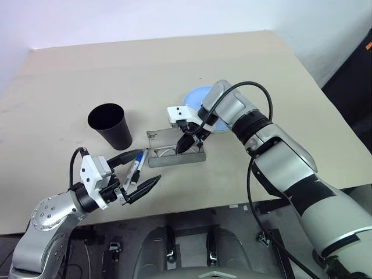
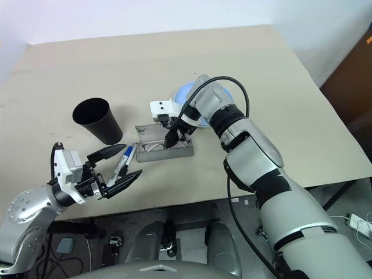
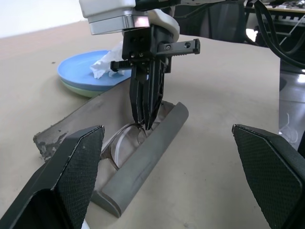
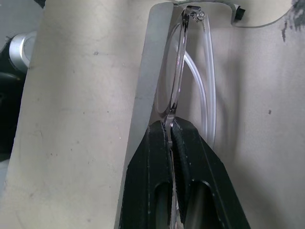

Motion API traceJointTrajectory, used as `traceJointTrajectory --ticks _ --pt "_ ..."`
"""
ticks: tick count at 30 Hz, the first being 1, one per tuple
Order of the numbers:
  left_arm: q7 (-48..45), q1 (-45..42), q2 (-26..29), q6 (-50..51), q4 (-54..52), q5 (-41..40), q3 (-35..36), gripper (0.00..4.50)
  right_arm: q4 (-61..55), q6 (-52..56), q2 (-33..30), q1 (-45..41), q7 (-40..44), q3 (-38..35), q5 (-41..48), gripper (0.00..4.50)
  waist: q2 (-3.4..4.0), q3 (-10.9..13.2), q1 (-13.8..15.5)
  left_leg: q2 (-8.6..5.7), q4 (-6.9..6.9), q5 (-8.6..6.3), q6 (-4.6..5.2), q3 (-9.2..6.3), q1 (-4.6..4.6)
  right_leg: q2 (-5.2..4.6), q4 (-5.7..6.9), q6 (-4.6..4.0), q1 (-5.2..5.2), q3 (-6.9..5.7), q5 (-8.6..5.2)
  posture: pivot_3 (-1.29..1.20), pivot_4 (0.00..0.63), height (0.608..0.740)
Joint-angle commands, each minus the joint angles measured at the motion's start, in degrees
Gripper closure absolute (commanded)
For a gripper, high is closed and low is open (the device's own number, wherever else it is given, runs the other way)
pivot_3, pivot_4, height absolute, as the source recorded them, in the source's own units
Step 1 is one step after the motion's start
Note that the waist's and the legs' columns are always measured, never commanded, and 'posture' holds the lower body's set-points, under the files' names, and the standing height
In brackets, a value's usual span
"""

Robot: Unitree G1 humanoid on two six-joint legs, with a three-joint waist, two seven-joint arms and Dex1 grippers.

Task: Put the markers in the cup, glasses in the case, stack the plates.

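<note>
Evidently to seat them, the right gripper [image 1: 185, 145] has its jaws pinched on the glasses [image 3: 125, 144] inside the open case [image 1: 192, 157], while the left gripper [image 1: 139, 174], jaws spread, waits near the case.

Matt counter, plastics and worn grey fabric

The counter [image 1: 244, 64] is smooth, matt beige; the cup [image 1: 110, 125] dull black plastic; the case [image 3: 143, 152] matt grey, frayed at one flap corner; the glasses [image 4: 178, 71] glossy clear plastic; the plates [image 3: 81, 76] smooth plastic under crumpled tissue [image 3: 107, 64].
</note>
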Motion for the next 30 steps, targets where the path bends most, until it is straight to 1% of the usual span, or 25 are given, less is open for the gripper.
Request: traceJointTrajectory --ticks 1,8,11,14,16,18,30 --pt "0.2 0.6 0.1 -0.5 -2.6 0.0 0.2 0.00 1.9 0.1 0.9 -0.6 0.4 0.0 -1.4 4.46 -0.01 0.0 0.0 0.00 0.00 0.00 0.00 0.00 0.02 0.00 0.01 0.00 0.02 0.00 0.00 0.00 0.150 0.719" --pt "1.2 -0.3 0.1 0.3 -3.0 -0.1 -0.3 0.00 3.3 -0.6 1.3 -0.6 0.4 -0.8 -2.8 4.46 -0.04 0.0 0.0 0.00 0.01 0.00 -0.01 -0.01 0.28 -0.03 0.02 0.00 0.24 0.01 0.00 0.00 0.150 0.719" --pt "1.4 0.0 0.2 0.4 -3.4 -0.1 -0.4 0.00 3.5 -0.8 1.5 -0.8 0.3 -1.8 -3.1 3.69 -0.02 0.0 0.0 0.00 0.00 -0.02 -0.05 -0.01 0.44 -0.03 0.02 0.00 0.37 0.01 0.00 0.00 0.150 0.719" --pt "1.1 0.1 0.8 0.3 -3.6 0.5 -0.9 0.00 4.2 -0.4 1.9 -1.2 -1.1 -2.9 -3.6 2.72 -0.02 0.0 0.0 0.00 0.00 -0.07 -0.13 -0.01 0.42 -0.04 0.03 -0.01 0.34 0.02 0.01 0.00 0.150 0.719" --pt "1.4 -0.1 0.7 0.6 -3.6 0.0 -0.9 0.00 4.1 -0.2 1.9 -1.2 -1.0 -3.2 -3.9 1.95 -0.02 0.0 0.0 0.00 -0.02 -0.04 -0.11 -0.01 0.42 -0.03 0.03 -0.01 0.33 0.03 0.01 0.00 0.150 0.719" --pt "1.6 -0.3 0.8 0.9 -3.6 -0.3 -0.9 0.00 3.9 0.2 2.0 -1.2 -0.7 -3.7 -4.0 1.32 -0.02 0.0 0.0 0.00 -0.03 0.00 -0.05 -0.01 0.41 -0.03 0.03 -0.01 0.32 0.03 0.01 0.00 0.150 0.719" --pt "2.6 -2.0 1.4 3.9 -5.1 -1.8 -0.7 0.00 3.1 1.8 1.3 -3.1 0.4 -7.6 -3.6 1.32 -0.02 0.0 0.0 0.00 -0.03 0.01 -0.04 -0.01 0.42 -0.03 0.03 -0.01 0.33 0.05 0.01 0.00 0.150 0.719"
